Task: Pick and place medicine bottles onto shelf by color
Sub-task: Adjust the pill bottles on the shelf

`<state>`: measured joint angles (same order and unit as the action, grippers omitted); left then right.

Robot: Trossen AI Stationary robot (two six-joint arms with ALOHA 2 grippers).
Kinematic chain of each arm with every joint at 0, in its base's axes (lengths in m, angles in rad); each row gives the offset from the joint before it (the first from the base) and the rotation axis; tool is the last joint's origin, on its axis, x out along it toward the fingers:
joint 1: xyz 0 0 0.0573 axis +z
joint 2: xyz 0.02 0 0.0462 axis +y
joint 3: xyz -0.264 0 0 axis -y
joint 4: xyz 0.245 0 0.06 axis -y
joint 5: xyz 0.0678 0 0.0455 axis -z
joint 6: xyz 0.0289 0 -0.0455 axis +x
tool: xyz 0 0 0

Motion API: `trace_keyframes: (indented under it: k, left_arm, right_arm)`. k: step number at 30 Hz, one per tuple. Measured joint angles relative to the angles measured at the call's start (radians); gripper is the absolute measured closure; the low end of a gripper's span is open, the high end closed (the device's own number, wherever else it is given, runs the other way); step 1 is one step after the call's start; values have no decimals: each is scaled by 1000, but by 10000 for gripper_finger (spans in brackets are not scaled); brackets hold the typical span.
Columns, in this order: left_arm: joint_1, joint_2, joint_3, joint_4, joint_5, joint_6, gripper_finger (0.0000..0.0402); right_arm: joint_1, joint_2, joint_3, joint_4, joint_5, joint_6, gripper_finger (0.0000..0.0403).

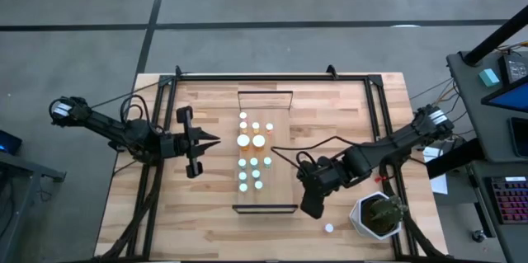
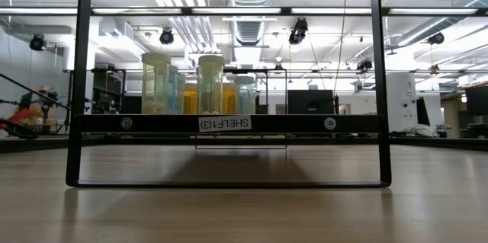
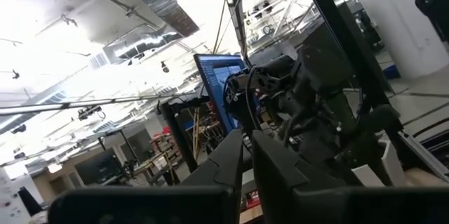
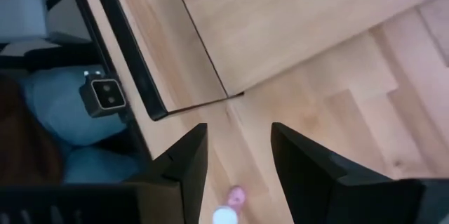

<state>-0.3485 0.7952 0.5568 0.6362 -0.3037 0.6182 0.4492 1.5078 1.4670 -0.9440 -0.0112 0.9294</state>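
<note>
Left gripper (image 1: 216,141): clenched empty, left of the shelf (image 1: 280,164).
Right gripper (image 4: 238,155): released, above the table (image 1: 206,222), near a lone bottle (image 1: 328,228).
Bottles (image 1: 253,141): stood on the shelf.

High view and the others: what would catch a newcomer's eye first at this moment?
The cluster of white-capped medicine bottles standing on the shelf at the table's middle draws the eye first. The right gripper, fingers open, hangs just off the shelf's near right corner, above a lone bottle on the table. The left gripper waits shut to the shelf's left, and a potted plant stands at the table's right near corner.
</note>
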Motion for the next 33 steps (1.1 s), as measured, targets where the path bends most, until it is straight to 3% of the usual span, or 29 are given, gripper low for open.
trace_keyframes:
  k: [13, 17, 23, 33]
  left_arm:
    - [0, 1, 0, -1, -46, 89, 386]
    - [0, 3, -1, -10, -53, 96, 386]
    - [0, 0, -1, -17, -53, 97, 386]
    - [0, 3, -1, -18, -53, 96, 386]
  right_arm:
    - [-5, 7, 0, -1, -15, 117, 193]
    - [-20, 7, 0, -6, -15, 162, 193]
    - [-39, 7, 0, -9, -26, 401, 203]
    - [-13, 7, -1, 0, -94, 558, 204]
